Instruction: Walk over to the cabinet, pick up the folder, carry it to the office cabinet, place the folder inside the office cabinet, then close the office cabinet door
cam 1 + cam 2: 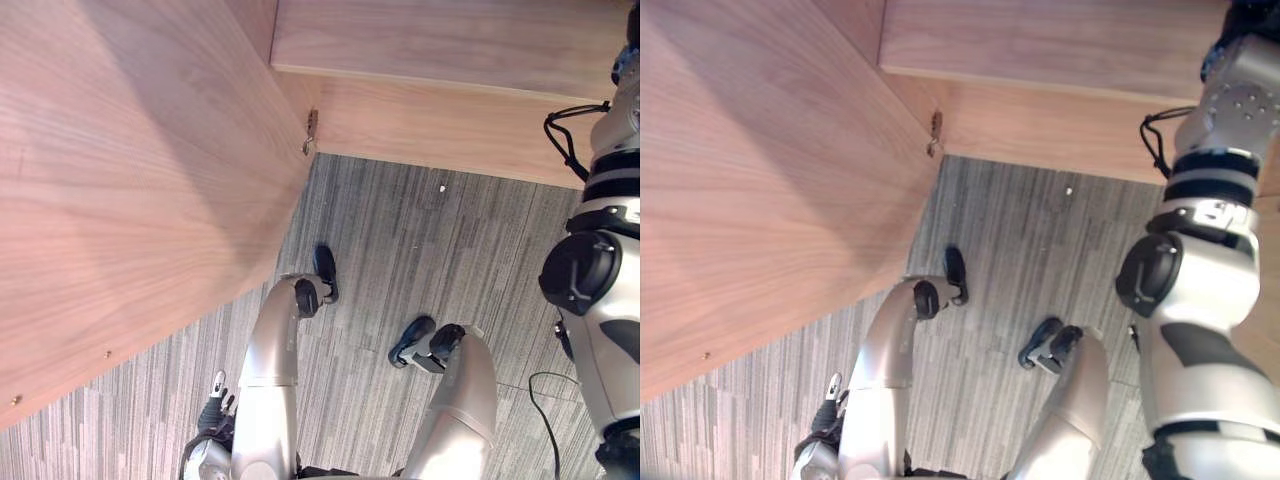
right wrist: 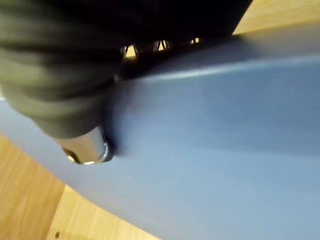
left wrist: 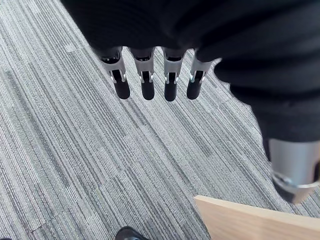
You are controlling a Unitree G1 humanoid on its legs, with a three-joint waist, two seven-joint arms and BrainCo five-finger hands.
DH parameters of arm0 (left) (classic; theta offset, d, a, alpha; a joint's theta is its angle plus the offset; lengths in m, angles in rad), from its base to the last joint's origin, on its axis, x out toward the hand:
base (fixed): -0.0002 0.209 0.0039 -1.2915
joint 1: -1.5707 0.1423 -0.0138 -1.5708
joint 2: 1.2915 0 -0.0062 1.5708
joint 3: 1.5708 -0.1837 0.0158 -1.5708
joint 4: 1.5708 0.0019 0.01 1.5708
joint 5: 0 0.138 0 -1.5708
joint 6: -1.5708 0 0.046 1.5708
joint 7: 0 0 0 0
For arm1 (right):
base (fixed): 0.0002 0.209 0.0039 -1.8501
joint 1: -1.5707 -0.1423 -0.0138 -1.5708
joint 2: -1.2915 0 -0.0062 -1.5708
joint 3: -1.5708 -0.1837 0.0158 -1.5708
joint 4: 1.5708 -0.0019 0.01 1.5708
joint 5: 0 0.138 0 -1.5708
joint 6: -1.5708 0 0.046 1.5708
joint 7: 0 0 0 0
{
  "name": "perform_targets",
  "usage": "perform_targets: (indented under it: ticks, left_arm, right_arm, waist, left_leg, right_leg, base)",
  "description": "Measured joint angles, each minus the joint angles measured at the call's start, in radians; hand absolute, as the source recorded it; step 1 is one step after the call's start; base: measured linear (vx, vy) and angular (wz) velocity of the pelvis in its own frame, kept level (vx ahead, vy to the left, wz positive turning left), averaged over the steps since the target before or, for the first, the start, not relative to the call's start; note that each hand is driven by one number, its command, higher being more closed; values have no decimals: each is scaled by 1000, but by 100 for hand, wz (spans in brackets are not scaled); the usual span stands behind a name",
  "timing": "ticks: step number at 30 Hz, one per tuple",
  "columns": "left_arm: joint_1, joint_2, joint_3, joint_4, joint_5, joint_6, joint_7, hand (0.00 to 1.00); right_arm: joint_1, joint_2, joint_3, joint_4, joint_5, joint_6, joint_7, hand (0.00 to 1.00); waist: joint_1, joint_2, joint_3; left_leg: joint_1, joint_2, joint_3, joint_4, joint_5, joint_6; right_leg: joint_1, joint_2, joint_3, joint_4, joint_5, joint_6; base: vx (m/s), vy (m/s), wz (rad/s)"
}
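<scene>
- Nearest you, low on the left, your left hand (image 3: 170, 85) hangs over the carpeted floor (image 3: 75, 150). Its fingers are straight and slightly spread, and it holds nothing. It looks parked out of the way so the other arm can do the placing.
- Just beyond it on the left, the cabinet door (image 1: 130, 180) stands swung wide toward you, hung on a small hinge (image 1: 310, 132) at its far corner. It is open so the folder can go in, and closing it is not yet done.
- Further off, the office cabinet (image 1: 450, 110) runs across the far side as pale wooden panels. The head views look down onto bare shelf boards, though what else it holds cannot be told.
- Farthest, at the far right, your right arm reaches up toward the cabinet. In the right wrist view the right hand (image 2: 82, 147) is letting go of the blue folder (image 2: 215, 140). The thumb is over its broad face and the fingers lie on the other side, mostly hidden.
- Pale wood shows past the folder's edges, so it is probably at or just inside the opening. You cannot tell whether it rests on anything, so treat the placing as under way, with the release already begun.
</scene>
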Motion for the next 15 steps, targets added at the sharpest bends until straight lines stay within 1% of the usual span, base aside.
perform_targets:
  ticks: [5, 8, 11, 12, 13, 15]
  left_arm:
    - [-2, -6, 12, 0, 0, -1, 0, 0]
    - [-2, -6, 12, 0, -1, -3, -3, 0]
    - [-2, -6, 18, 2, -1, -3, -12, 0]
    - [-3, -7, 33, 7, -1, -3, -18, 0]
    - [-3, -6, 39, 10, -1, -3, -19, 0]
    - [-3, -6, 70, 24, 0, -3, -30, 0]
  right_arm:
    - [-7, 0, 3, -44, -14, 2, 34, 0]
    - [-8, -1, 16, -44, -72, 20, 71, 0]
    - [-8, -17, 72, -40, -131, 66, 119, 0]
    - [-8, -28, 112, -40, -166, 89, 146, 0]
    - [-8, -34, 134, -39, -182, 101, 161, 0]
    - [-8, -50, 182, -37, -247, 147, 204, 0]
  waist:
    - [-1, -1, 1]
    - [-2, -2, 1]
    - [-4, -3, 2]
    - [-6, -4, 3]
    - [-7, -4, 3]
    - [-8, -5, 4]
  left_leg:
    - [8, -1, -3, -13, 8, -4]
    - [10, -2, -5, -18, 15, -1]
    - [13, -1, -6, -26, 18, -4]
    - [16, -1, -6, -31, 21, -5]
    - [18, -1, -7, -34, 22, -5]
    - [25, 0, -15, -38, 23, -7]
  right_leg:
    - [11, 2, -7, -11, 1, -2]
    - [15, 3, -11, -14, 2, -2]
    - [18, 4, -14, -20, 2, -3]
    - [21, 5, -17, -24, 4, -6]
    - [25, 6, -21, -27, 5, -7]
    - [42, 9, -32, -36, 6, -9]
  base:
    - [30, -72, 1]
    - [54, -90, 2]
    - [32, -67, 0]
    - [16, -43, 0]
    - [23, -54, 0]
    - [32, -67, 2]
